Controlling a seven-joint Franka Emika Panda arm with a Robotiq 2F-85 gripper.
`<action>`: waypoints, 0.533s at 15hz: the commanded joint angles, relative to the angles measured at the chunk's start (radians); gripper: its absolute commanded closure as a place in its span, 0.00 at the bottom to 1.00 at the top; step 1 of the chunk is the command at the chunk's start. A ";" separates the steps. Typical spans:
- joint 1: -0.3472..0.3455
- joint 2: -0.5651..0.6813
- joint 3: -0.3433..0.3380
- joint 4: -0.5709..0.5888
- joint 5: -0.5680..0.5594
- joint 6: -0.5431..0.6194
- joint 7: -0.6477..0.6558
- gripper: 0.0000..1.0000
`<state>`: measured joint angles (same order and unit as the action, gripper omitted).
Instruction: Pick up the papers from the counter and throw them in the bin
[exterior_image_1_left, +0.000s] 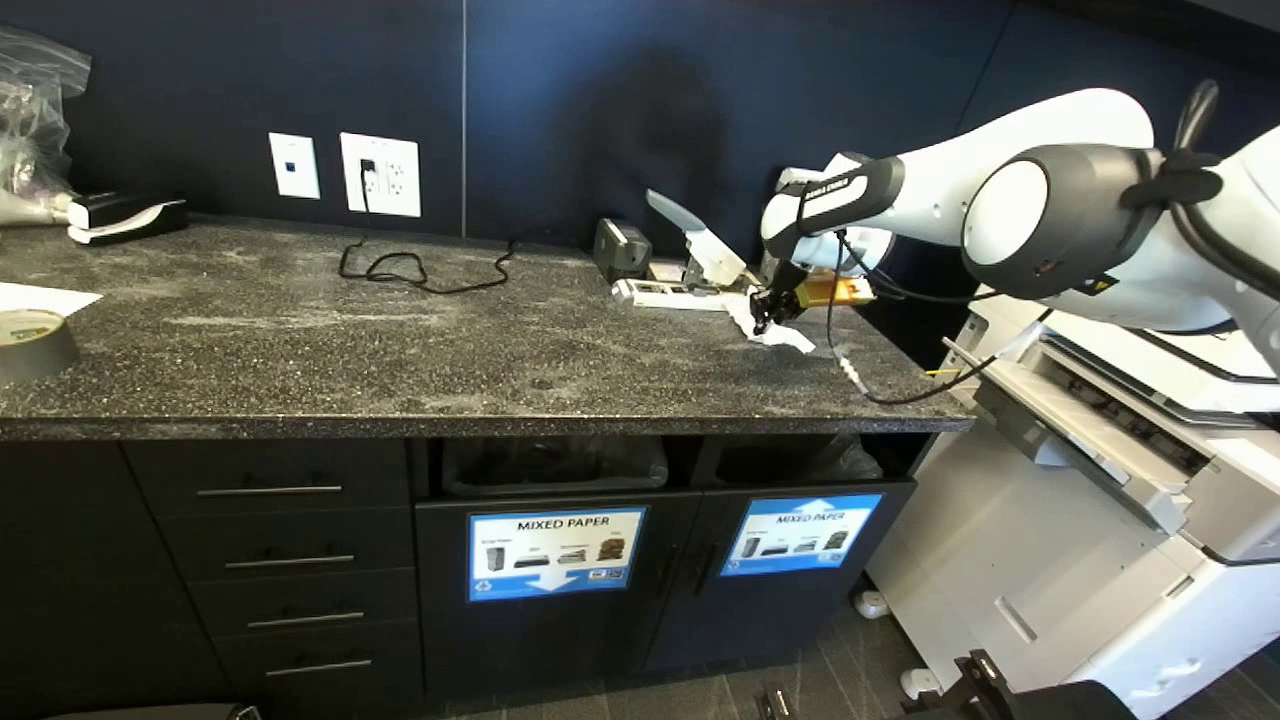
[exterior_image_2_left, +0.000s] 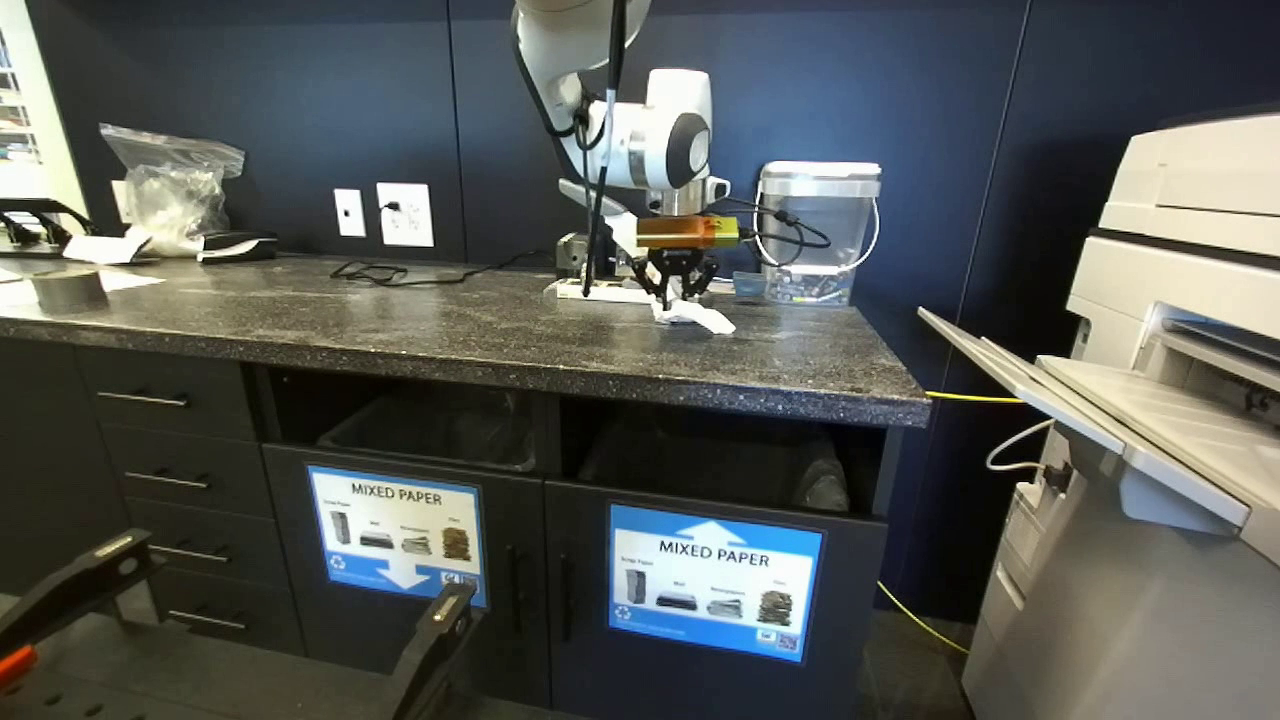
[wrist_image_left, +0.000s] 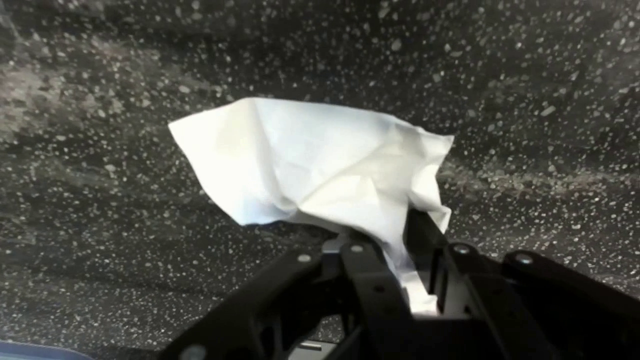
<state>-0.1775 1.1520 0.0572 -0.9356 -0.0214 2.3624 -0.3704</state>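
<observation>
Step in hand, judged: grasping, before any lift. White crumpled sheet of thin paper (wrist_image_left: 325, 165) lies on the dark grey speckled stone counter (exterior_image_1_left: 480, 350), toward the end by the white office copier (exterior_image_1_left: 1000, 540) and just beside a low white device (exterior_image_1_left: 665, 297) with a raised grey arm; whether they touch cannot be told. Black two-fingered gripper (wrist_image_left: 394, 242) stands nearly closed, its narrow gap filled with bunched paper; it appears to pinch the sheet, how firmly unknown.

Next move, judged: make the squeeze sure, lift straight up, then carry out past the front edge and down to the open slot of the dark built-in cabinet bin (exterior_image_2_left: 700, 682) with the mostly blue rectangular label (exterior_image_2_left: 690, 600).

Orientation: in the wrist view the broad flap's long axis runs across, pointed corner to the left; a narrow tail runs down between the fingers. In both exterior views the free end points obliquely toward the front edge and the copier.
</observation>
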 joint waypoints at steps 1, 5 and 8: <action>0.012 0.034 -0.017 0.056 -0.019 -0.064 -0.017 0.97; 0.031 0.016 -0.034 0.032 -0.047 -0.133 -0.027 0.99; 0.042 -0.007 -0.046 0.006 -0.076 -0.176 -0.040 0.97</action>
<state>-0.1551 1.1472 0.0379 -0.9135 -0.0666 2.2475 -0.3909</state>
